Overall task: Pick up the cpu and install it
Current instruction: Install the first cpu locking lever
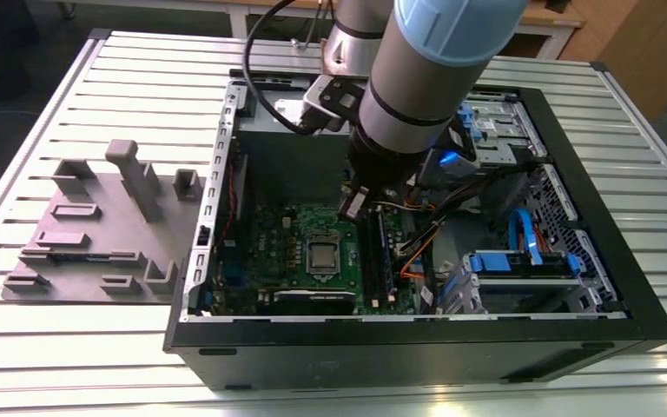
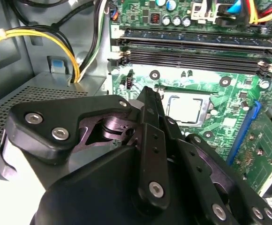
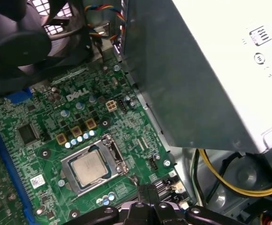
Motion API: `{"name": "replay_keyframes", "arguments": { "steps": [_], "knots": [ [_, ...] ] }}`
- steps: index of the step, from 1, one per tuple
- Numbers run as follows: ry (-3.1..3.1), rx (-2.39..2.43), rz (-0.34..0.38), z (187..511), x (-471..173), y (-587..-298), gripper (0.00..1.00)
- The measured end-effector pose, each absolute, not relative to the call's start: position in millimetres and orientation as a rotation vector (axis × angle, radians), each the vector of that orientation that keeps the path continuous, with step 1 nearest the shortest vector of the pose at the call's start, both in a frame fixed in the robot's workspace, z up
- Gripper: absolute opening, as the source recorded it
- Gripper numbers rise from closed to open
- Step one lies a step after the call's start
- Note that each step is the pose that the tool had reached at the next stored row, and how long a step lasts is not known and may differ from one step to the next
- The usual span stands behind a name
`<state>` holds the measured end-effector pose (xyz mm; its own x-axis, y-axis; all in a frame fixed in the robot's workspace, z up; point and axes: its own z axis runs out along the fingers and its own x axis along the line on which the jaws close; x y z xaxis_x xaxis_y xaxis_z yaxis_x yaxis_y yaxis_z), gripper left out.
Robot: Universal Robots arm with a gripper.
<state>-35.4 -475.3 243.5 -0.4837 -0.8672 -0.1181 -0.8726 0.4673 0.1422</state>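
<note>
The cpu (image 1: 323, 254) lies flat in its socket on the green motherboard (image 1: 275, 234) inside the open computer case (image 1: 426, 347). Its silvery square top faces up inside the metal socket frame, as both wrist views show: cpu (image 2: 185, 108), cpu (image 3: 90, 168). My gripper (image 1: 354, 204) hangs inside the case a little above the board, just beside the socket and apart from the chip. Its black fingers (image 2: 148, 112) are pressed together with nothing between them. The gripper (image 3: 147, 191) tips stand close to the socket's edge.
The large grey power supply (image 3: 197, 70) with a white label stands close beside the arm. A black fan (image 3: 18, 42), memory slots (image 2: 192, 47) and yellow cables (image 2: 33, 35) crowd the board. A grey parts fixture (image 1: 90, 226) sits on the slatted table at the exterior view's left.
</note>
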Motion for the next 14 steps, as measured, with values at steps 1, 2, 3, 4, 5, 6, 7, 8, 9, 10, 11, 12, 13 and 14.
{"name": "replay_keyframes", "arguments": {
  "steps": [1, 2, 3, 4, 5, 6, 7, 8, 9, 10, 11, 12, 13, 14],
  "knots": [
    [2.666, -1.581, 0.285, 243.5, -35.5, -476.8, 0.11],
    [2.665, -1.582, 0.285, 243.5, -35.5, -478.4, 0.11],
    [2.665, -1.582, 0.285, 243.5, -35.5, -480.0, 0.11],
    [2.664, -1.583, 0.285, 243.5, -35.6, -481.6, 0.11],
    [2.663, -1.584, 0.285, 243.5, -35.7, -483.1, 0.11],
    [2.663, -1.584, 0.284, 243.5, -35.8, -484.5, 0.11],
    [2.662, -1.585, 0.284, 243.5, -35.9, -485.8, 0.11],
    [2.662, -1.586, 0.284, 243.5, -36.0, -486.7, 0.11],
    [2.661, -1.586, 0.284, 243.5, -36.0, -487.1, 0.11],
    [2.661, -1.586, 0.284, 243.5, -36.0, -487.1, 0.11],
    [2.66, -1.587, 0.284, 243.5, -36.1, -487.0, 0.11],
    [2.659, -1.588, 0.284, 243.5, -36.3, -487.0, 0.11],
    [2.657, -1.592, 0.284, 243.5, -36.6, -487.1, 0.11],
    [2.655, -1.596, 0.283, 243.5, -36.9, -487.1, 0.11]
  ]
}}
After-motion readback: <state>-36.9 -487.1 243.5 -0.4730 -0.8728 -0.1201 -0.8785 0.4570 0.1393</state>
